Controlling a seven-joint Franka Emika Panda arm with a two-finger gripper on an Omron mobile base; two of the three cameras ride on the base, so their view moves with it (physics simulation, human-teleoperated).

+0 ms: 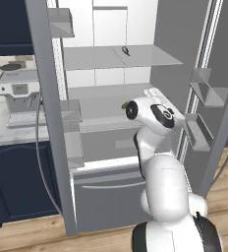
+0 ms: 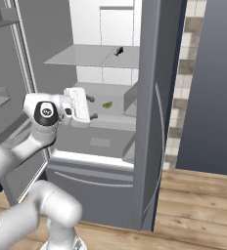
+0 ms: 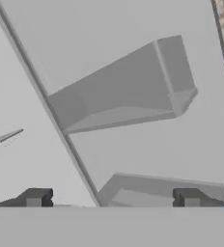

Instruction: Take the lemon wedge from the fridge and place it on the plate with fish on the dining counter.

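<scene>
With both fridge (image 2: 149,97) doors swung open, the gripper (image 2: 92,107) sits between them at middle-shelf height, its jaws spread wide and holding nothing. Deeper in the fridge than its fingertips (image 2: 93,116), the lemon wedge (image 2: 107,104) lies on the grey middle shelf (image 2: 113,114), apart from them. One shelf up rests a small dark curled object (image 2: 119,50).

lemon wedge (image 2: 107,104): olive-green sliver (tiny), flat on middle shelf | fridge (image 2: 149,122): doors open
</scene>
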